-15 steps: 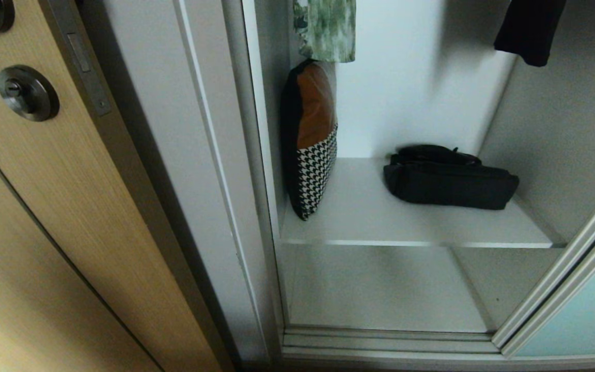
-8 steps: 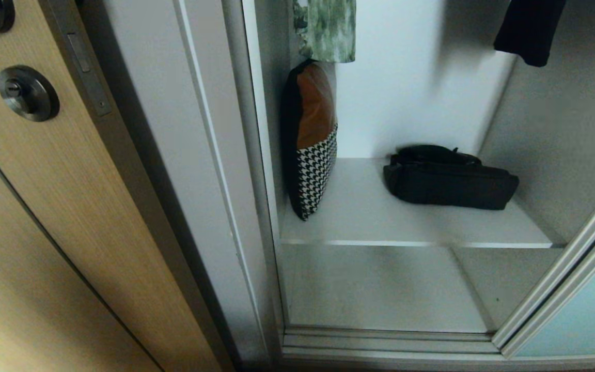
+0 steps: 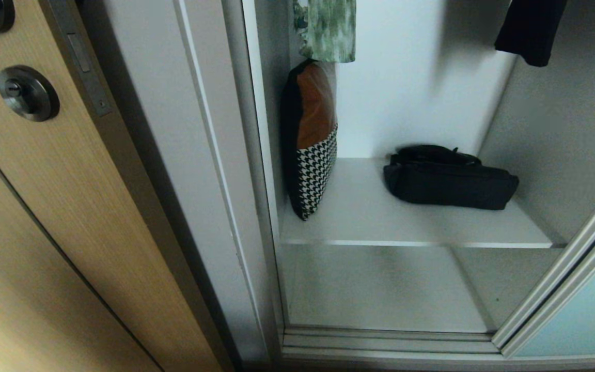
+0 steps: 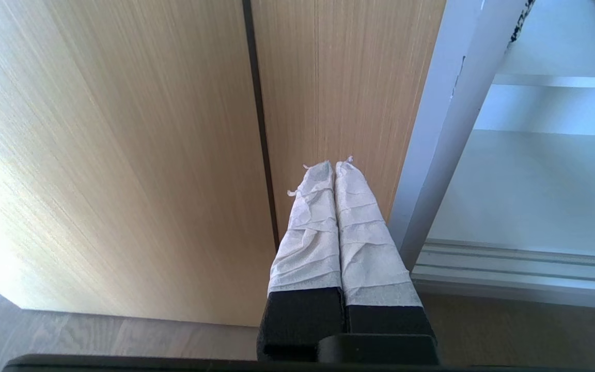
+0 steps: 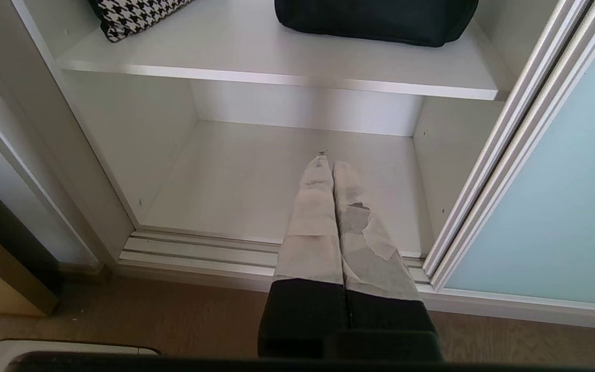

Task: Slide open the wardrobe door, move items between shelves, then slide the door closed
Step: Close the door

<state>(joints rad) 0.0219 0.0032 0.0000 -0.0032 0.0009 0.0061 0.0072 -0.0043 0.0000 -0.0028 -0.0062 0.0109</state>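
Wardrobe interior, both arms parked low in front of the opening. The tall frosted pale turquoise glass sliding door in its slim silver frame (image 3: 581, 315) is standing pushed aside to the robot's right, which is why the white compartments are lying exposed. The bulky soft black fabric bag with handles (image 3: 450, 181) is resting flat on the upper white shelf board with the silvery front edge (image 3: 416, 243), toward its right end and near the back wall; it is well apart from the brown, black and houndstooth cushion (image 3: 312, 139), which is leaning upright against the left wardrobe wall at the shelf's other end. The lower white shelf (image 3: 385, 294) beneath is the likely destination, judging from the task wording. A green patterned garment (image 3: 327, 28) and a black garment (image 3: 530, 28) are hanging above. The left gripper (image 4: 334, 168), its white-wrapped fingers pressed together and carrying nothing, is pointing at the tan wood-grain door (image 3: 44, 206) beside the wardrobe. The right gripper (image 5: 327, 166), likewise pinched together and empty, is pointing into the lower compartment, outside the frame. Neither is touching the bag; judged from this, the transfer is not yet begun.
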